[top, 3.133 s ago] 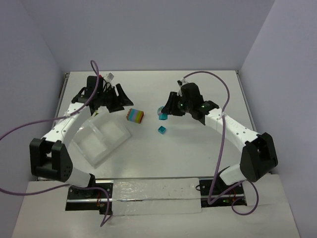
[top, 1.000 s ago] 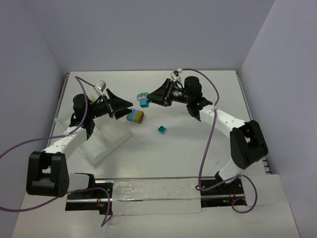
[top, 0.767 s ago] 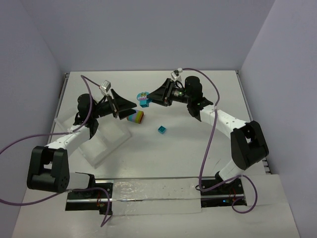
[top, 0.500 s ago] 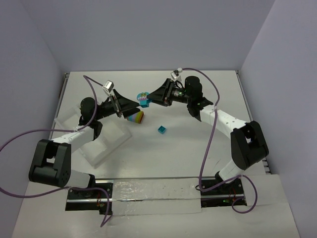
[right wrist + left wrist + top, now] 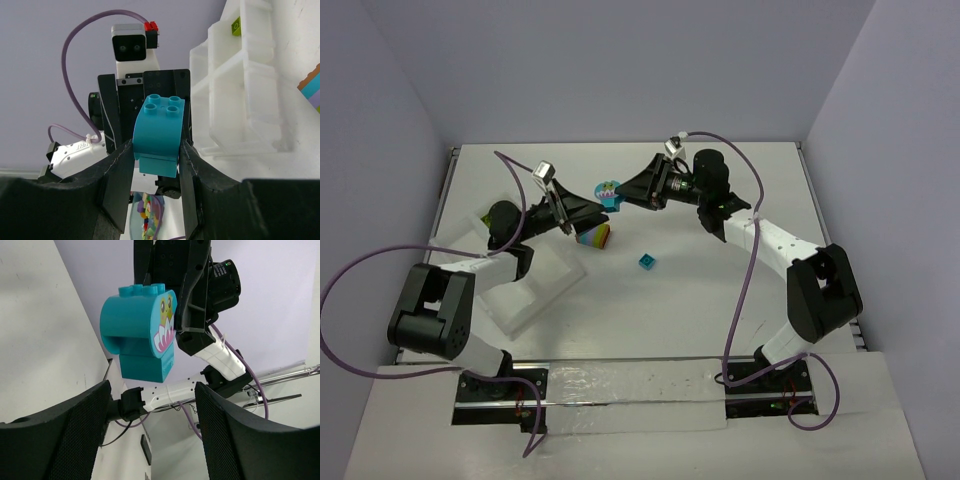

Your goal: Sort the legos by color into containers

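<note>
Nearest my bases, the tray (image 5: 520, 295) lies on the desk, on my left side. One lime green brick (image 5: 235, 25) sits in one compartment; what the others hold I cannot tell.

Right of the tray and well apart from it, a single small teal brick (image 5: 646, 261) lies on the desk. Just beside the tray's far right corner lies a multicoloured stack (image 5: 595, 236), not yet taken apart.

Beyond that corner and clear of the desk, my right end effector (image 5: 156, 145) is clamped on the teal piece (image 5: 142, 340), an arched brick with a printed face, seated on a plain teal block. My left end effector (image 5: 152, 390) faces it from the tray side, jaws wide, holding nothing, pads short of contact.

Step in hand, as I judge it: passing the teal piece from right to left, the tray being on the left arm's side.

Next move calls for:
- bringing the left pads onto faces the right fingers leave free
- closing squarely
- releasing the right only once the left grip is firm
</note>
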